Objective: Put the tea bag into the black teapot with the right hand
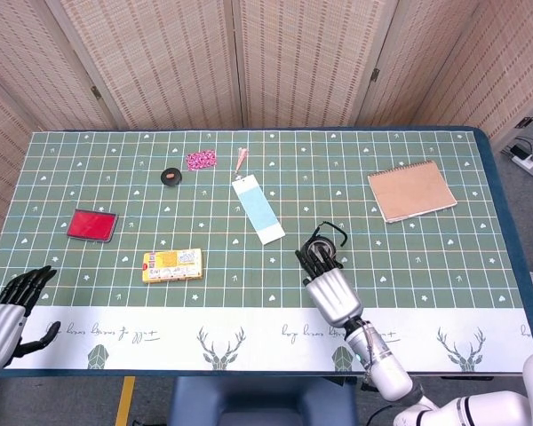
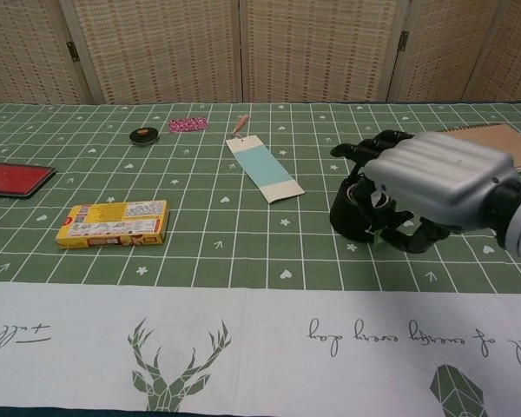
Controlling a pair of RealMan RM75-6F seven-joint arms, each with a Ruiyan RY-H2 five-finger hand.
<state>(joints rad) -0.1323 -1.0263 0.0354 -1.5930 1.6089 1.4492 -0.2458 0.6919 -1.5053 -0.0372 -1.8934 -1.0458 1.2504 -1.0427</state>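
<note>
Covering your table (image 1: 426,266) is a green grid cloth, woven screens (image 1: 284,62) behind; your right hand (image 2: 434,187) hides the black teapot (image 2: 352,217), grasp and tea bag untellable.

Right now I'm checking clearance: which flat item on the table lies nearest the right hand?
The blue-and-white card, just up-left of the right hand. The notebook, yellow box and red pad lie farther off.
</note>
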